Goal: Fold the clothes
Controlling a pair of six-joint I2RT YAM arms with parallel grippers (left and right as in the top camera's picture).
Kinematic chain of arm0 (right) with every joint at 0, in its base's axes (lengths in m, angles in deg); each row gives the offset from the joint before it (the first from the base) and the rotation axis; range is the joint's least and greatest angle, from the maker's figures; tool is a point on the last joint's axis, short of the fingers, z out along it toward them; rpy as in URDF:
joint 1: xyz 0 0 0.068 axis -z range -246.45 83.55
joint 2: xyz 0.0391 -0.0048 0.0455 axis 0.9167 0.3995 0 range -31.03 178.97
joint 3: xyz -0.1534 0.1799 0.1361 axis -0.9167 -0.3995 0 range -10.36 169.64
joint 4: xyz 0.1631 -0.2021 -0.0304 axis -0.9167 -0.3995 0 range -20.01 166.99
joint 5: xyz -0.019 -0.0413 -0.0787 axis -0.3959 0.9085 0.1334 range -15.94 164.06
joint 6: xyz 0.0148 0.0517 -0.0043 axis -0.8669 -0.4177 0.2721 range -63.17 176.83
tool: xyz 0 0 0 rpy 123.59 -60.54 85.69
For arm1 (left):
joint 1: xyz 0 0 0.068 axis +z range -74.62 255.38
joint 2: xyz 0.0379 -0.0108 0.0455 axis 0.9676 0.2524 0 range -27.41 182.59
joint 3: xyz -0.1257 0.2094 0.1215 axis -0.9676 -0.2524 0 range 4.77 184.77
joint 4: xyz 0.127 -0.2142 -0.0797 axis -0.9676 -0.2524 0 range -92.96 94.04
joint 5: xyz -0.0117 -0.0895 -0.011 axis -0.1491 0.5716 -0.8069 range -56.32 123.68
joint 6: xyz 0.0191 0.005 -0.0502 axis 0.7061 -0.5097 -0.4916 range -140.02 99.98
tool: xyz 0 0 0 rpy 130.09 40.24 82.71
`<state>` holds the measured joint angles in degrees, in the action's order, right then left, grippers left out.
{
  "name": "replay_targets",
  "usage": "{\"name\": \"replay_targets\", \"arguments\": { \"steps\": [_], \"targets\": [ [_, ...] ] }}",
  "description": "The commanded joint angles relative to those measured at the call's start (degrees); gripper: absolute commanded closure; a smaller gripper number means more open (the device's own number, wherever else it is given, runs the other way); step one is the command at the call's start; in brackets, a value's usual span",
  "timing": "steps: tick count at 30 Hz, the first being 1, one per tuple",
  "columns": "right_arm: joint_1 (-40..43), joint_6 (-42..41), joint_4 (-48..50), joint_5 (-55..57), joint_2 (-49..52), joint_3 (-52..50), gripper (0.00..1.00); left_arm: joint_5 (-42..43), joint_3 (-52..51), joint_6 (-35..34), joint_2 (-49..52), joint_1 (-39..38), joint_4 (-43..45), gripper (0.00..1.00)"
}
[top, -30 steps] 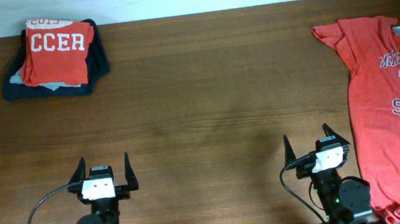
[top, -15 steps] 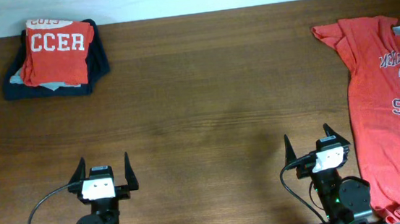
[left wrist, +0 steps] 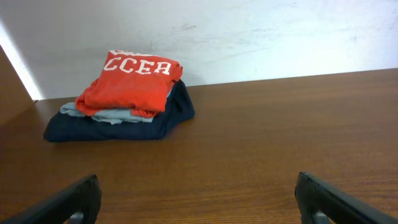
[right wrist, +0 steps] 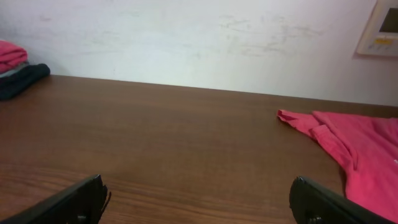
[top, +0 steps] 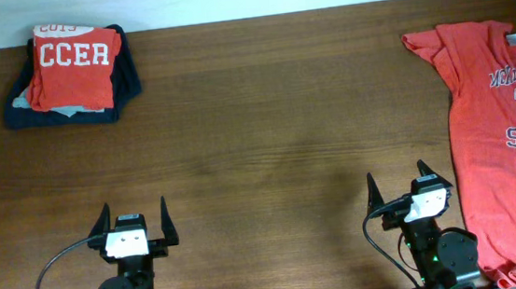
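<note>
The clothes, an orange-red T-shirt (top: 500,133) with navy-and-white chest print and a white neck tag, lie spread flat at the table's right side, running off the right edge of the overhead view. One sleeve of the T-shirt (right wrist: 348,140) shows in the right wrist view. My right gripper (top: 398,181) stands open near the front edge, just left of the shirt's lower part, with nothing between its fingers. At the front left, far from the shirt, my left gripper (top: 134,211) also stands open and empty.
A stack of folded garments sits at the back left: a red shirt lettered "CCER" (top: 75,65) on top of a dark navy one (top: 126,81). The same stack (left wrist: 124,99) shows ahead in the left wrist view. A white wall borders the table's far edge.
</note>
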<state>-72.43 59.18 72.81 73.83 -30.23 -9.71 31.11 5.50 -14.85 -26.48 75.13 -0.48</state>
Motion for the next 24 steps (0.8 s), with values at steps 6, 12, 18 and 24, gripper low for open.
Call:
{"name": "replay_targets", "arguments": {
  "steps": [6, 12, 18, 24],
  "targets": [
    [0.39, -2.91, -12.15, 1.11, 0.20, 14.67, 0.01, 0.17, -0.15, 0.94, -0.52, -0.24, -0.11, 0.01],
    [0.39, -2.86, -21.66, 6.05, 7.80, 30.21, 0.01, 0.17, -0.15, 0.94, -0.52, -0.24, -0.11, 0.01],
    [0.39, -2.01, -27.93, 9.55, 25.18, 48.35, 0.01, 0.17, -0.15, 0.94, -0.52, -0.24, -0.11, 0.01],
    [0.92, 1.81, -34.38, 9.68, 47.54, 64.92, 0.01, 0.17, -0.15, 0.94, -0.52, -0.24, -0.11, 0.01]
  ]
}}
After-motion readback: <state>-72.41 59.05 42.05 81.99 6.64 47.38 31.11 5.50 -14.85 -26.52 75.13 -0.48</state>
